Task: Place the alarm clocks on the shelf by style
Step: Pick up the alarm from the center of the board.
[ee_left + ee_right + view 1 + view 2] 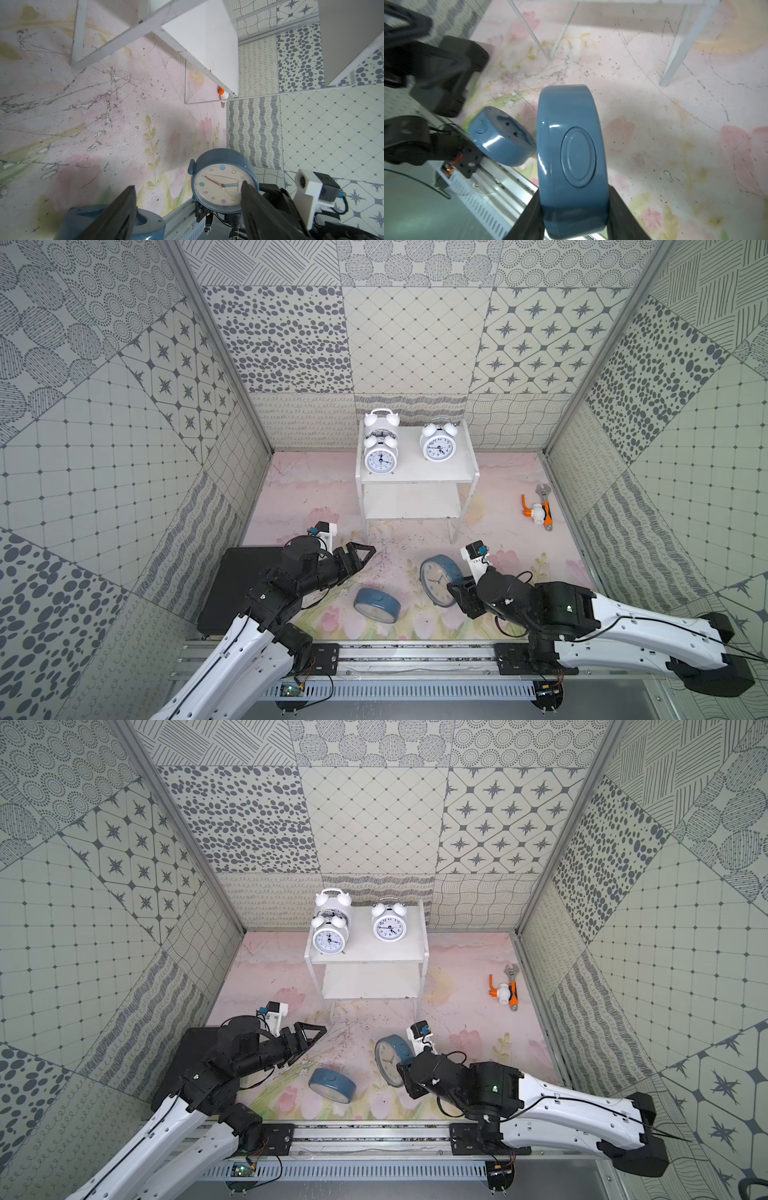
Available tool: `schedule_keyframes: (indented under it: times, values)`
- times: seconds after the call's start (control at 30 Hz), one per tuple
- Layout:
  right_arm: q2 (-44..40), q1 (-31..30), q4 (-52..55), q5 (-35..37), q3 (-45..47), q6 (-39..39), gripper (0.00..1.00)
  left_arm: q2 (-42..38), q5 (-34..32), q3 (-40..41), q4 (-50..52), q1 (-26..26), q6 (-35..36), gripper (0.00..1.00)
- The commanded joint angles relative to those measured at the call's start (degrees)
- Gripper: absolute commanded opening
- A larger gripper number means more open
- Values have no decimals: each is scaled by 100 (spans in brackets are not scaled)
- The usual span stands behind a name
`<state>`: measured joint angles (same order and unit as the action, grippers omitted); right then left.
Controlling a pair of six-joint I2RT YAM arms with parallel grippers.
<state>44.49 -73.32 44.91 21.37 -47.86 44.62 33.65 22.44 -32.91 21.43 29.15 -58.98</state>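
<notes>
Right wrist view: right jaws grip the blue clock (571, 153) face-to-back, on edge.
Shelf (411, 506): lower tier bare, beyond the clock, away from the arms.
Left jaws: apart, empty.

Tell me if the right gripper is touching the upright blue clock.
Touching. The right wrist view shows the right gripper closed on the upright blue clock, both fingers pressed against its case.
</notes>
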Motion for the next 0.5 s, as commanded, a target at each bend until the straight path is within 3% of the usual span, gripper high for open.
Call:
schedule_keyframes:
  times: [0.0, 0.13, 0.27, 0.47]
  values:
    - [-147, 368, -856, -950, -348, -388, 30, 37, 1278, 117, -1892, -36, -146, 83]
    - [-18, 1208, -1611, -2757, -525, -491, 30, 247, 2226, 451, -3723, -20, -945, 89]
    - [256, 2124, -2360, -4662, -662, -192, 30, 298, 2529, 397, -4047, 2, -898, 94]
    - [803, 2687, -3148, -6013, -798, 310, 31, 322, 2755, 431, -4646, 21, -1072, 92]
